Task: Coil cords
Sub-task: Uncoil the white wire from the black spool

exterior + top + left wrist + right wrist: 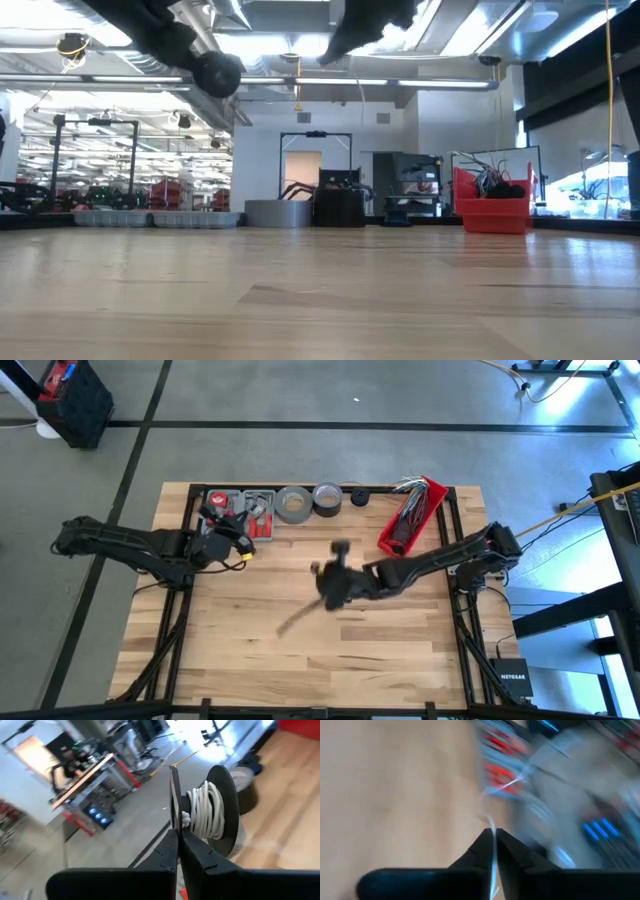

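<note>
We see the left gripper clamped on a black spool wound with white cord, while the right gripper pinches the cord's thin free strand.

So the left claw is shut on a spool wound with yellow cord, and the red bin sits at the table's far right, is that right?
Not quite. The cord wound on the spool is white, not yellow, as the left wrist view shows. The rest stands: the left claw is shut on the spool, and the red bin sits at the table's far right.
</note>
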Controlling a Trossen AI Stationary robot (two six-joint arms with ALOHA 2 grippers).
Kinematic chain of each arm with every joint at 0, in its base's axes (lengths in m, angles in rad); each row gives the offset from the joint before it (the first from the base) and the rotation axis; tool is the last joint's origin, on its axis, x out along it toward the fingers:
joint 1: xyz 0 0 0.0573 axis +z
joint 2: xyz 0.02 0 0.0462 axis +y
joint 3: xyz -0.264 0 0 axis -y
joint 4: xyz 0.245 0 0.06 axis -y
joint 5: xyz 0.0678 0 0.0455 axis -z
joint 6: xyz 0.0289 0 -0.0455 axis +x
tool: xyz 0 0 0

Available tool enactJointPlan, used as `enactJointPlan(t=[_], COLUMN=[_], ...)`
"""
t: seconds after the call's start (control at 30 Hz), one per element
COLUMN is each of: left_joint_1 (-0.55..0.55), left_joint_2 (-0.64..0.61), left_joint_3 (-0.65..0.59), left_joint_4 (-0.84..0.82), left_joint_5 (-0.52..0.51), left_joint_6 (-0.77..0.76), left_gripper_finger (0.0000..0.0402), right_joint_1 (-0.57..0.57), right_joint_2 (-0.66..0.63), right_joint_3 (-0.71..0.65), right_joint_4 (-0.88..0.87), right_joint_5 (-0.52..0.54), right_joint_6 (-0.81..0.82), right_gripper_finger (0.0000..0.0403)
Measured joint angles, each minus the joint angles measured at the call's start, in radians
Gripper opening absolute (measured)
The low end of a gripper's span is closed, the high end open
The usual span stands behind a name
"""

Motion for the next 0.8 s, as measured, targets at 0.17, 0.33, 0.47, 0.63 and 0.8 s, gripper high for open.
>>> enactJointPlan(t=[0.17,0.33,0.47,0.63,0.8], left_joint_1=[-0.026,-0.055,-0.079,-0.098,-0.110], left_joint_2=[0.000,0.000,0.000,0.000,0.000], left_joint_3=[0.000,0.001,0.001,0.001,0.001], left_joint_4=[0.032,0.069,0.071,0.072,0.070], left_joint_5=[0.089,0.197,0.278,0.315,0.328], left_joint_6=[0.045,0.107,0.157,0.169,0.185], left_gripper_finger=[0.0001,0.0001,0.0001,0.0001,0.0001], right_joint_1=[-0.056,-0.090,-0.112,-0.145,-0.169], right_joint_2=[0.001,0.002,0.002,0.028,0.059], right_joint_3=[0.000,0.000,0.000,-0.003,-0.024], right_joint_4=[-0.093,-0.089,0.000,0.181,0.313], right_joint_5=[0.136,0.089,0.049,-0.176,-0.157], right_joint_6=[0.163,0.124,0.067,0.005,-0.045], right_gripper_finger=[0.0078,0.0137,0.0162,0.0167,0.0167])
